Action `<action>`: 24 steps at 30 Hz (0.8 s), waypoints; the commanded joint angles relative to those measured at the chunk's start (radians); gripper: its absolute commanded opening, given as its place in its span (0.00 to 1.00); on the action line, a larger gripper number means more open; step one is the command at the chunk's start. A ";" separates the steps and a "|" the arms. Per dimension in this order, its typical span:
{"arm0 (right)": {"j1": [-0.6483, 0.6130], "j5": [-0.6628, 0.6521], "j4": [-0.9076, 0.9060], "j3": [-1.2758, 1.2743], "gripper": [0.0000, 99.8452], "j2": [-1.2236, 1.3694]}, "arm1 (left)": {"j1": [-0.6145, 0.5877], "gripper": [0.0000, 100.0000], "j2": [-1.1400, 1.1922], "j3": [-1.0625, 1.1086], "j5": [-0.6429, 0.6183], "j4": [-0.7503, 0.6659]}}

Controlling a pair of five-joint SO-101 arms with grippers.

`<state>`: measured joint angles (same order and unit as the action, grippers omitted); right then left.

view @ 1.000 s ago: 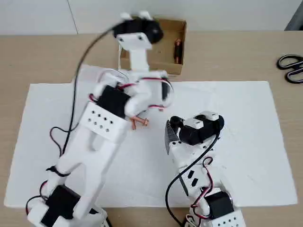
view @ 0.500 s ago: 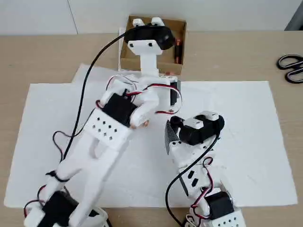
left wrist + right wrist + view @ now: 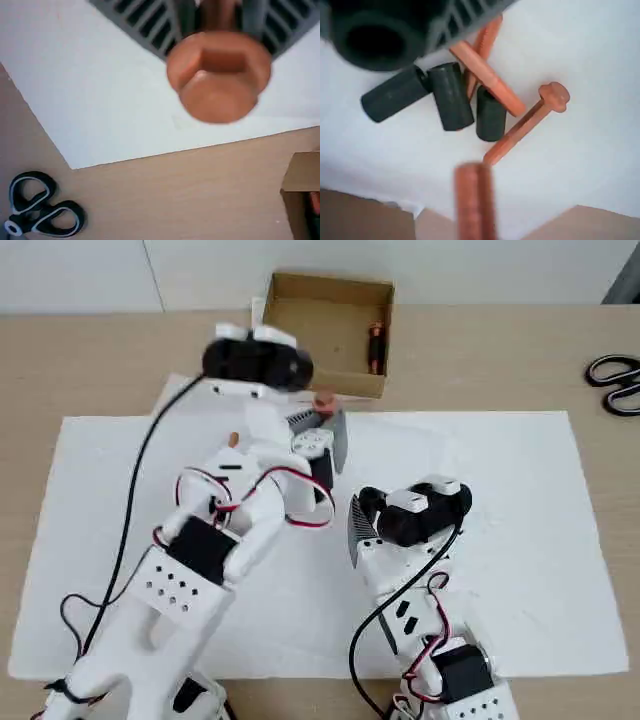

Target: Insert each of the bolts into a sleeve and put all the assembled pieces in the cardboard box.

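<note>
Near the box point(image 3: 322, 383), left pincer point(image 3: 322, 418) clamps bolt point(image 3: 218, 75).

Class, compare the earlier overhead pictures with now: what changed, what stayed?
The left arm drew back from over the cardboard box toward its base; the left gripper, shut on a bolt, is now beside the box's near wall. The right arm, the assembled piece in the box and the scissors stayed put.
</note>
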<state>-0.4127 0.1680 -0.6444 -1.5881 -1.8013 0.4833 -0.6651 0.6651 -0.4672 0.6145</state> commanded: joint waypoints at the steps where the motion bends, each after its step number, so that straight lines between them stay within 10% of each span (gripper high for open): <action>1: -0.004 0.011 0.030 0.009 0.00 -0.015 | 0.015 0.01 -0.071 0.065 0.009 -0.124; 24: -0.051 0.011 0.030 0.009 0.00 -0.015 | 0.071 0.01 0.057 -0.153 0.055 0.087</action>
<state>-0.4588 0.1680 -0.6444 -1.5881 -1.8013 0.5432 -0.6068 0.5823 -0.4181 0.7020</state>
